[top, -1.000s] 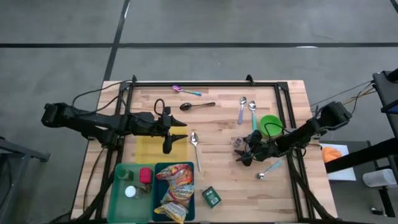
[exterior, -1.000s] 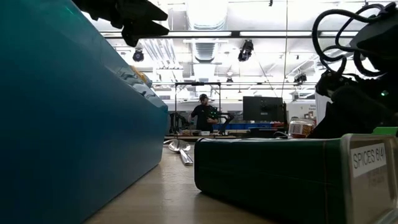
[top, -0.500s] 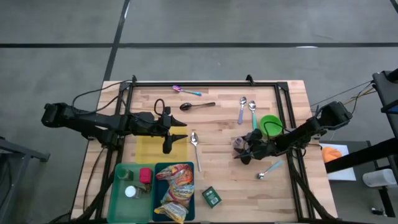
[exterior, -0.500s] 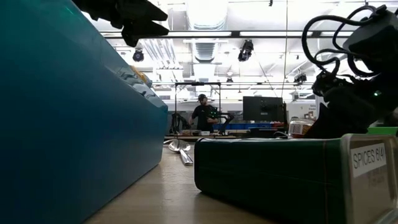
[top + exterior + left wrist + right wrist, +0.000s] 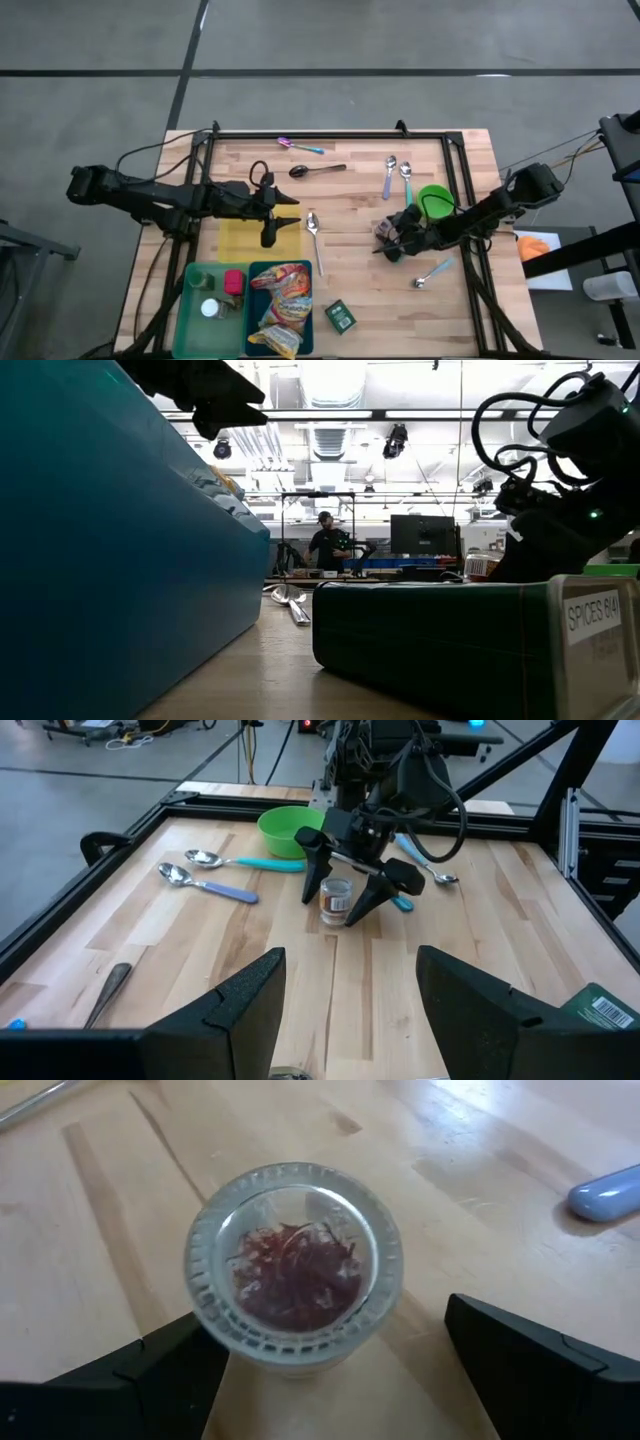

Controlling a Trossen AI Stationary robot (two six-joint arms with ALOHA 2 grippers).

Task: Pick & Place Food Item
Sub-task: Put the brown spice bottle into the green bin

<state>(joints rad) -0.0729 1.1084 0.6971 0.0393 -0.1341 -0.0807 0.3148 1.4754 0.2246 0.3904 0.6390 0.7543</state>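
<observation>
Approach step. Right gripper (image 5: 341, 885) straddles the small spice jar (image 5: 292, 1268) standing on the table (image 5: 350, 260) near the green bowl (image 5: 436, 199), fingers wide apart, untouching. Next you close squarely. Left gripper (image 5: 270, 212) waits part-open over the yellow mat (image 5: 240, 240).

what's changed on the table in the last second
The right gripper has come in over the small spice jar, its open fingers now straddling it without closing. The left gripper stayed over the yellow mat; spoons, bins and spice box haven't moved.
</observation>
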